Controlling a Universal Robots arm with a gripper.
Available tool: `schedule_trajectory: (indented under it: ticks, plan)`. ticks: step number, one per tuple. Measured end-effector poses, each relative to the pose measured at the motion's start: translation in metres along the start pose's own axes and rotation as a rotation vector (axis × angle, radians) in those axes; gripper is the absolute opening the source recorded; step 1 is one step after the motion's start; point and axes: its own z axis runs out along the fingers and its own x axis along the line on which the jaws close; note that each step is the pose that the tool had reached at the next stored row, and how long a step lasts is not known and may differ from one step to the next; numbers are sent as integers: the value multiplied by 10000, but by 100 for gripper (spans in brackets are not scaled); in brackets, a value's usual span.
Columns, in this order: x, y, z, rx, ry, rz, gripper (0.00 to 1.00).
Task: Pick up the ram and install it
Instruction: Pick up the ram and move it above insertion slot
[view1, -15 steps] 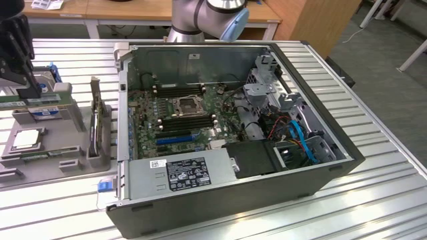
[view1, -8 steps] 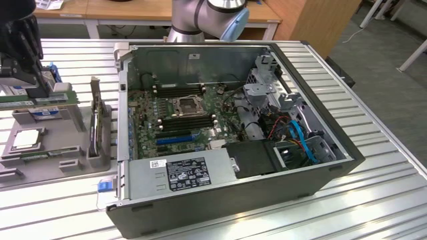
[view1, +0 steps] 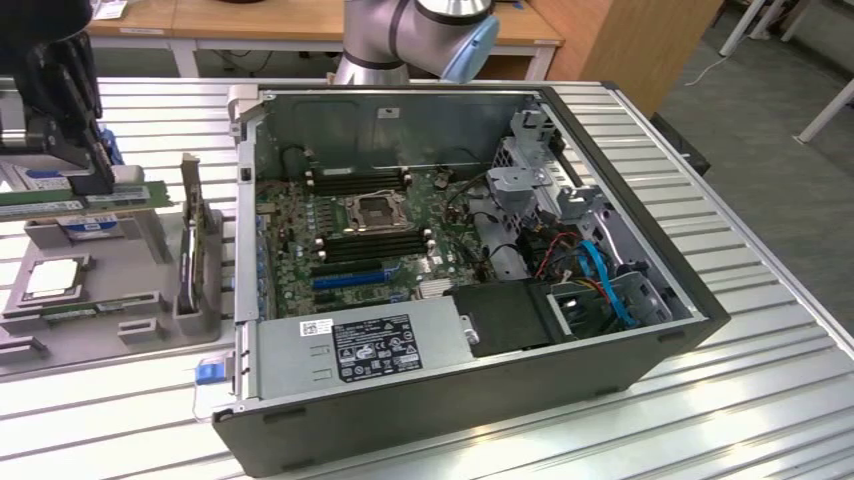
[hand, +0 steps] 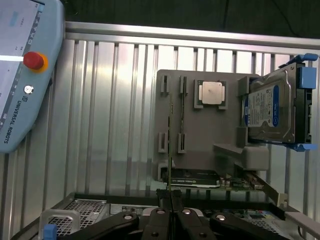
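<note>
Two ram sticks (hand: 182, 115), one hard drive (hand: 272, 102), one CPU chip (hand: 210, 93), one case (view1: 534, 400).

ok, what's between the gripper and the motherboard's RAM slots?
Exterior view: an expansion card standing on edge in the gray tray, then the case's side wall. The gripper, shut on the ram, is above the tray.

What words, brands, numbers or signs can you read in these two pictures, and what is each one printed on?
"UNIVERSAL ROBOTS": on the teach pendant, below its red button.
Blue label on the hard drive: print too small to read.
Black and white power supply label in the computer case: print too small to read.
</note>
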Motion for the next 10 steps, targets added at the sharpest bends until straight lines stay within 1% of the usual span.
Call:
schedule_trajectory:
  ticks: [5,10]
  plan:
    - [3,-78,-3,-4,0,-1,11]
    - [5,-133,-6,-5,0,0,11]
